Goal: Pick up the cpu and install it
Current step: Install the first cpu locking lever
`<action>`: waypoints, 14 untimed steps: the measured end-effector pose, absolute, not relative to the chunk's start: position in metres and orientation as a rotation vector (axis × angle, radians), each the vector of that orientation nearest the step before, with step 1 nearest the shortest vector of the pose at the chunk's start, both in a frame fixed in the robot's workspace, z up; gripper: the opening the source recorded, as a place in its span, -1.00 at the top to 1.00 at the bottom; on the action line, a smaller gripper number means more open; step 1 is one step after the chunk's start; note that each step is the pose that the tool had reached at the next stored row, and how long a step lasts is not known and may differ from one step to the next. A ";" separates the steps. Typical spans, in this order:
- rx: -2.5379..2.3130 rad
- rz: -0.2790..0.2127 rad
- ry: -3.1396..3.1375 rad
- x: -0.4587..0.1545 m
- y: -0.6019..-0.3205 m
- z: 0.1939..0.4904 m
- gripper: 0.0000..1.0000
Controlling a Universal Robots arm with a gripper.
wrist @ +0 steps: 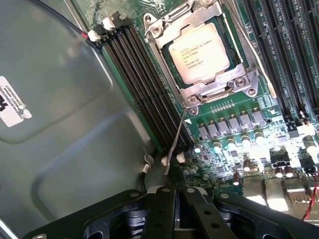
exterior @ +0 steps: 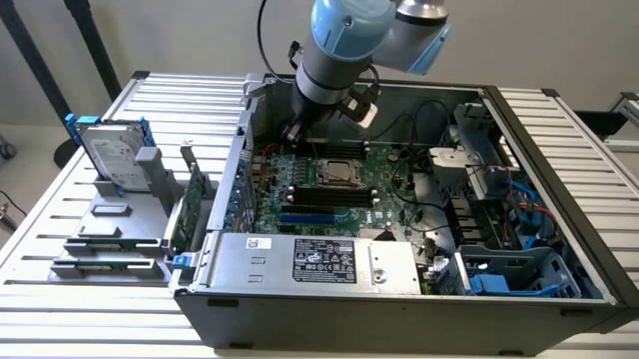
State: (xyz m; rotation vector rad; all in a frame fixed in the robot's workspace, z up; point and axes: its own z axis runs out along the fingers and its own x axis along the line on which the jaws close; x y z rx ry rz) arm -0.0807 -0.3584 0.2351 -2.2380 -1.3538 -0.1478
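We see print on the cpu point(wrist: 199, 52), the power supply label point(exterior: 325, 260) and a white sticker point(wrist: 12, 102), but can read none.

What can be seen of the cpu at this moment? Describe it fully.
The cpu is a flat, squarish chip with a pale silver metal top that carries small dark printed text. It lies level in its socket on the green motherboard, beside the black memory slots. A shiny metal frame with screws at its corners surrounds it and appears to press on its edges. Nothing else touches it; the shut gripper is apart from it.
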 end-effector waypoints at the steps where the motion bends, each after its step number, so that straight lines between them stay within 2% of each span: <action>1: -2.238 -0.151 -1.350 -0.080 -0.358 0.235 0.79; 14: -2.227 -0.167 -1.333 -0.060 -0.362 0.235 0.79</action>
